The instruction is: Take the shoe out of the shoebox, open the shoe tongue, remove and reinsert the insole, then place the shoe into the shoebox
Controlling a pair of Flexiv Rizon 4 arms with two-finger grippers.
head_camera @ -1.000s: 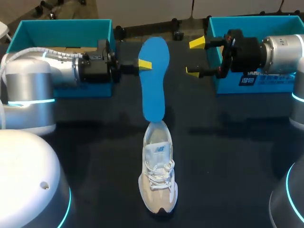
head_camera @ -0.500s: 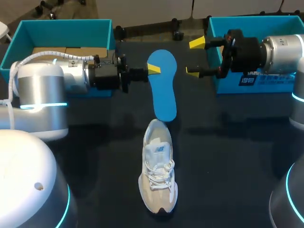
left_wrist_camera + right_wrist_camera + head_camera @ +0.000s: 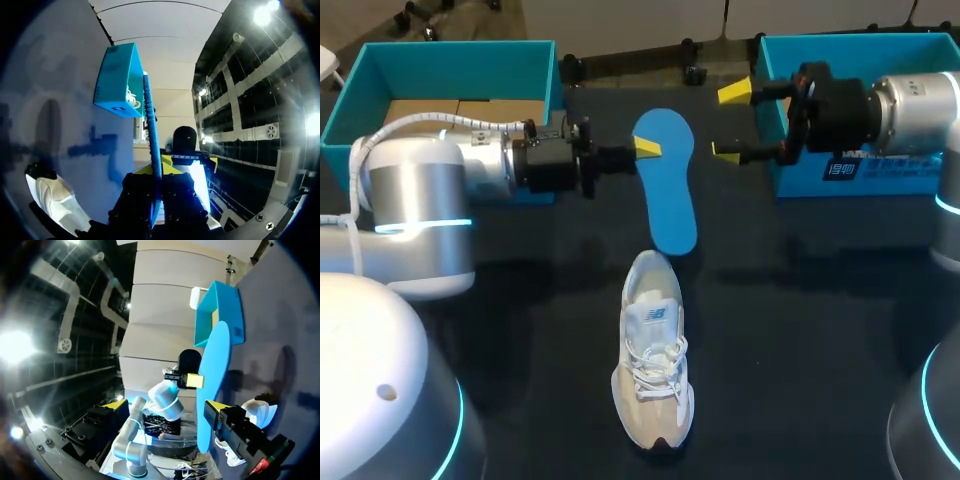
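A blue insole (image 3: 666,185) hangs over the middle of the table, with my left gripper (image 3: 646,148) shut on its left edge. Its lower end comes close to the top end of the white sneaker (image 3: 655,350), which lies on the table below it. In the left wrist view the insole (image 3: 151,125) runs edge-on out from between the fingers, and the sneaker (image 3: 54,196) lies off to one side. My right gripper (image 3: 730,121) stands open just right of the insole, touching nothing. From the right wrist the insole (image 3: 213,380) shows broadside ahead, the sneaker (image 3: 258,414) beyond it.
A teal shoebox (image 3: 380,72) with brown card inside stands at the back left, behind my left arm. A second teal box (image 3: 865,172) stands at the back right, under my right arm. The dark tabletop (image 3: 800,330) lies bare around the sneaker.
My left arm has carried the insole to the right and tilted it. Its lower end, which overlapped the sneaker's top end, now sits just above and right of it. The right arm stayed put.
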